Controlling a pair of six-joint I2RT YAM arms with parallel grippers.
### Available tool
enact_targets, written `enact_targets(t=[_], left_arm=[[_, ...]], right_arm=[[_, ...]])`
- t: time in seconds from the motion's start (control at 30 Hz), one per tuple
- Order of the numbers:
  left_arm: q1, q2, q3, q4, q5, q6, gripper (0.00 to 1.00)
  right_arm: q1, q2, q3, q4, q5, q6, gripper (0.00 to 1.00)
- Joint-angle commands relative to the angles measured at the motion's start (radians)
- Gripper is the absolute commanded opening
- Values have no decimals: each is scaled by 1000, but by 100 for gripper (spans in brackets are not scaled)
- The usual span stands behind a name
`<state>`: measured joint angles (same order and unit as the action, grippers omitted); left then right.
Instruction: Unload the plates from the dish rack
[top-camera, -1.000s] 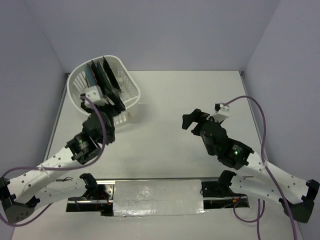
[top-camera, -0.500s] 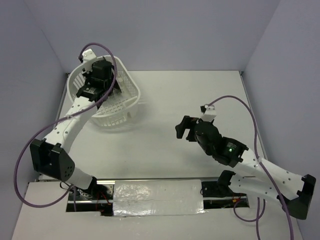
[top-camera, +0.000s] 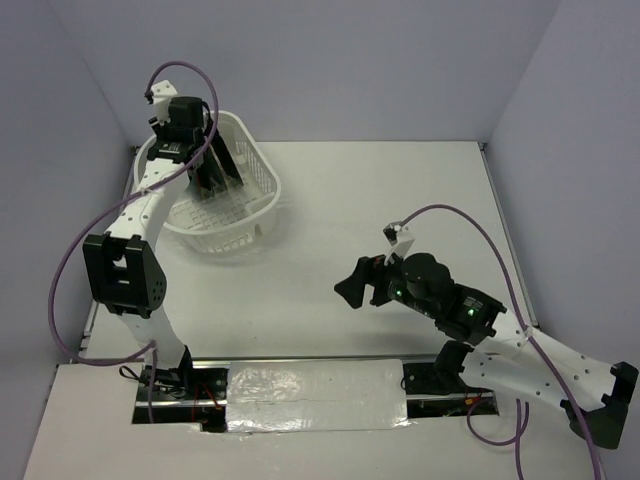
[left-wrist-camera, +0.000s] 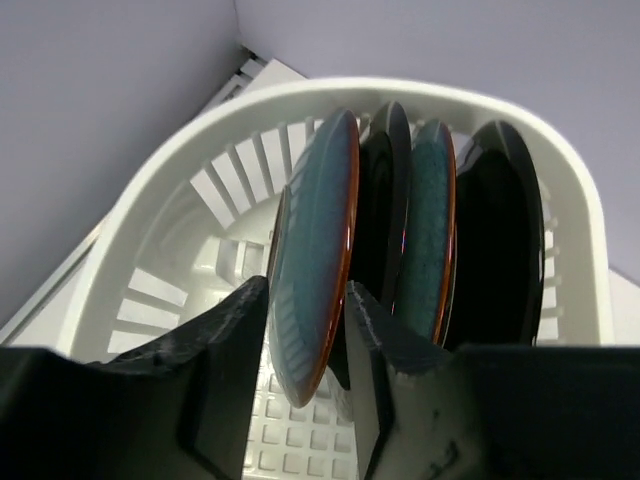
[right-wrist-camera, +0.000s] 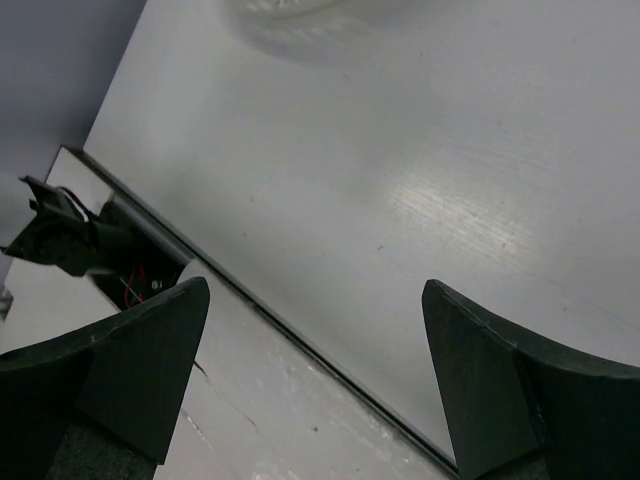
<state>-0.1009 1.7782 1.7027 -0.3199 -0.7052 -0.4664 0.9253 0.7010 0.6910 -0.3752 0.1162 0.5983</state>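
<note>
Since prior frame, lowers left gripper (left-wrist-camera: 308, 305) toward 11 o'clock, straddling nearest teal plate (left-wrist-camera: 315, 250) in dish rack (left-wrist-camera: 150, 190); clamp undeterminable. Holds right gripper (right-wrist-camera: 315, 290) agape, empty. Risks scraping neighbouring plates (left-wrist-camera: 425, 230), slipping off glazed rim.

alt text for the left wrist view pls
The fingers of the left gripper flank the lower edge of the nearest teal plate; whether they pinch it is unclear. Four plates, alternating teal and dark, stand on edge in a white dish rack with slotted walls and a grid floor.
</note>
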Motion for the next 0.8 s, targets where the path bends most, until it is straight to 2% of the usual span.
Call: enact_targets(t=[0.0,0.1,0.23,0.3,0.43,0.77], left_arm=[[3,-23,-38,24,49,11,48],[12,-28,-68,68,58,11,45],[15,59,24,-17,67,-9,37],[15,70,31,-33,70,-20,37],[15,61,-26,22,69,-20,39],[15,96,-5,19,49,5,42]], right_arm=[[9,-21,-33,79,-105,-22,94],[9,-35,-12,32,-41,-18,96],[9,-87,-33,58,-50,-20,96],[9,-106,-41,61,-53,-25,96],[7,-106,-38,56,-69,-26,96],[7,-120,-36,53,-82,-29,97]])
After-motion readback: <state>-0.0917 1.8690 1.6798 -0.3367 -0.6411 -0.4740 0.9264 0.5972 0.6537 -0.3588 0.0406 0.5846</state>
